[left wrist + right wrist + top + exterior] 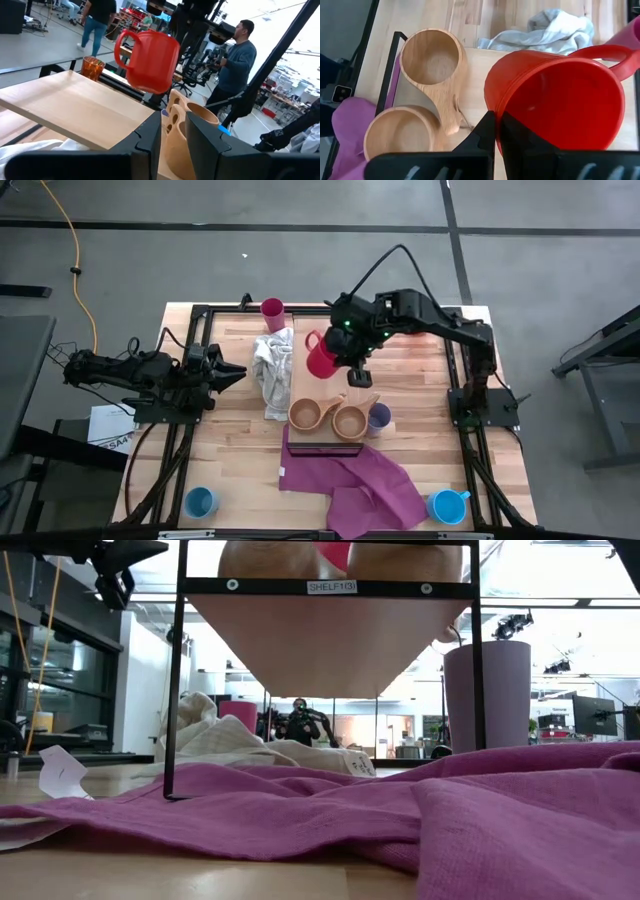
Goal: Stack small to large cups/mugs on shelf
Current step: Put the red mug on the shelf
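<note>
Progress looks partial. Two wooden handled cups (pixel 322 417) sit side by side on the shelf (pixel 400 375), near its front edge, and the lavender tumbler (pixel 379 418) stands just beside them, though the high view does not settle whether it is on the plank or next to it.

The right tool (pixel 357 373) is closed on the rim of the red mug (pixel 321 356), pinching the wall between its fingers, and carries it in the air above the shelf with the mug tilted and its handle pointing away from the wooden cups. By my reading this is the placing step for the red mug, not yet finished.

The left tool (pixel 232 372) waits at the left side of the worktop (pixel 230 450), fingers parted a little and holding nothing.

Much remains: the magenta tumbler (pixel 272 310) stands at the far edge by the white cloth (pixel 272 370), two blue mugs (pixel 201 503) sit at the near corners, and the orange tumbler (pixel 92 68) shows beyond the plank in the left wrist view. No cup is visibly nested in another yet. A purple cloth (pixel 365 485) lies in front of the shelf.
</note>
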Tool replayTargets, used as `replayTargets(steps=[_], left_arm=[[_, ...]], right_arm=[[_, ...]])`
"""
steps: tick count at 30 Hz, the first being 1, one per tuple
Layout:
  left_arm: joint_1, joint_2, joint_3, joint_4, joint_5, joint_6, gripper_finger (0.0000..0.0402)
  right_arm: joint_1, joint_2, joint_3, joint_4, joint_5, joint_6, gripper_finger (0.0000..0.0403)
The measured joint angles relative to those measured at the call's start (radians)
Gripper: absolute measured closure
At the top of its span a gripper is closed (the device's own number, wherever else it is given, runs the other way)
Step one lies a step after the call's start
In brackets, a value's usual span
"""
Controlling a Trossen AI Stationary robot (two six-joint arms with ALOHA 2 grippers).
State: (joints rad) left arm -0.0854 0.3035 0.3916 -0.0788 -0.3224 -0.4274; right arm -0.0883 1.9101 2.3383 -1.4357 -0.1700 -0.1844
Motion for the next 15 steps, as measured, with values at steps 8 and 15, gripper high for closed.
replayTargets(steps=[8,15], left_arm=[[0.000,0.000,0.000,0.001,0.013,-0.007,0.0324],[0.000,0.000,0.000,0.001,0.017,-0.008,0.0324]], right_arm=[[0.002,0.026,0.000,0.028,-0.011,-0.027,0.0403],[0.006,0.034,0.000,0.033,-0.034,-0.061,0.0403]])
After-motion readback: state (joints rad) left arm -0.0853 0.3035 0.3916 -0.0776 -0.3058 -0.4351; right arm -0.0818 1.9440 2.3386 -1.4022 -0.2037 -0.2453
